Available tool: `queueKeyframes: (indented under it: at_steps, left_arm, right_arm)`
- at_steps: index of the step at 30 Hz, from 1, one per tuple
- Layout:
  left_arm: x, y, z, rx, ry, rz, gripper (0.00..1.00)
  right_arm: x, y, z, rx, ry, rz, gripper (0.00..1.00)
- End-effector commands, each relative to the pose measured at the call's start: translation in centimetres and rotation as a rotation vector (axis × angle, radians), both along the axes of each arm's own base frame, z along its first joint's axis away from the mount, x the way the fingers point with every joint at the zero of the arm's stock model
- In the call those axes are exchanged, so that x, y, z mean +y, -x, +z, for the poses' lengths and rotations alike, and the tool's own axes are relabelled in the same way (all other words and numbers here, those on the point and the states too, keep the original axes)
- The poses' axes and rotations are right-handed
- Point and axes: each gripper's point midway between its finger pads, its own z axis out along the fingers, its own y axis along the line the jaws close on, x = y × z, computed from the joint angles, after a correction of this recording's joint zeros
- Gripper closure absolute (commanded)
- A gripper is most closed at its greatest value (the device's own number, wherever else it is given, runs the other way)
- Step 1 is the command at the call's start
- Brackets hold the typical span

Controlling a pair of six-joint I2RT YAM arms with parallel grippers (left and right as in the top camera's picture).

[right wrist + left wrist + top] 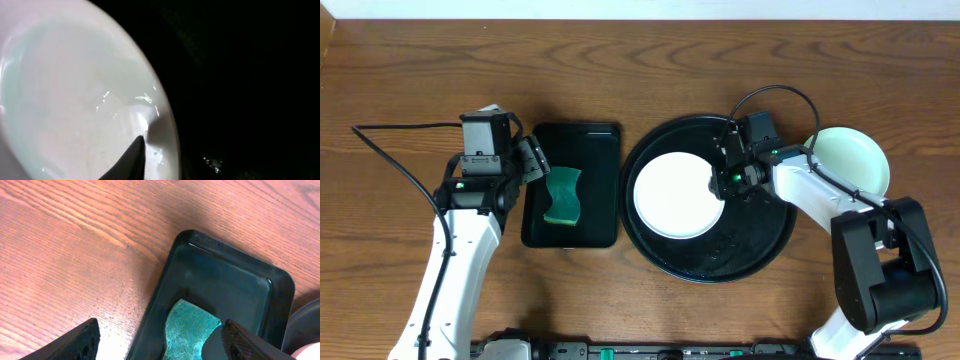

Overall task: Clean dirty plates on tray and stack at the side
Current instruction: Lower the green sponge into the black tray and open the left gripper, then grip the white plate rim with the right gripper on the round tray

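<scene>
The left gripper (157, 342) hangs wide open above the sponge (190, 330); the right gripper (728, 178), whose hold I cannot tell, should clamp the rim of the white plate (675, 195) squarely before lifting

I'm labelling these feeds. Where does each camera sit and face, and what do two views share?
Overhead: above the table, facing straight down; the left arm and right arm show.
Left wrist: on the left arm, facing down at the sponge in the rectangular tray; own fingers spread.
Right wrist: on the right arm, close over the white plate; one fingertip shows.
Shared: overhead and left wrist both show the sponge.
</scene>
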Motion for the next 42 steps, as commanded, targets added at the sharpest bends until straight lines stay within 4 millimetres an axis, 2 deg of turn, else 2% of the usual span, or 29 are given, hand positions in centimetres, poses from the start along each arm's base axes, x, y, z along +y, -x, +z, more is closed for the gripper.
queueKeyframes:
  at_steps: [1,3,5,12,17,26,35,42]
  left_arm:
    - [0.6,-0.4,1.1,-0.028,-0.013,0.033,0.21]
    - [0.6,-0.4,1.1,-0.027,-0.013,0.033,0.21]
    - [0.6,-0.4,1.1,-0.027,-0.013,0.033,0.21]
    - [0.6,-0.4,1.1,-0.027,-0.012,0.033,0.21]
    - [0.6,-0.4,1.1,-0.027,-0.013,0.033,0.21]
    - [0.6,-0.4,1.1,-0.027,-0.013,0.033,0.21]
    - [0.6,-0.4,1.1,-0.027,-0.013,0.033,0.21]
    - [0.6,-0.4,1.1,-0.027,-0.013,0.033,0.21]
  right_arm:
    - [0.6,0.4,-0.3,0.011,-0.003,0.016,0.85]
    - [0.5,0.4,-0.3,0.01,0.0,0.015,0.87]
    - [0.3,0.3,-0.4,0.007,0.011,0.011,0.99]
    - [0.2,0.5,-0.4,0.015,0.011,0.01,0.99]
    - [0.1,0.4,0.9,0.018,-0.044,-0.003,0.99]
    - [-0.9,0.2,2.9,-0.014,-0.052,-0.029,0.99]
    - [-1.5,0.3,5.7,-0.08,-0.039,-0.019,0.99]
    - [-1.9,0.3,6.3,-0.097,-0.02,-0.028,0.99]
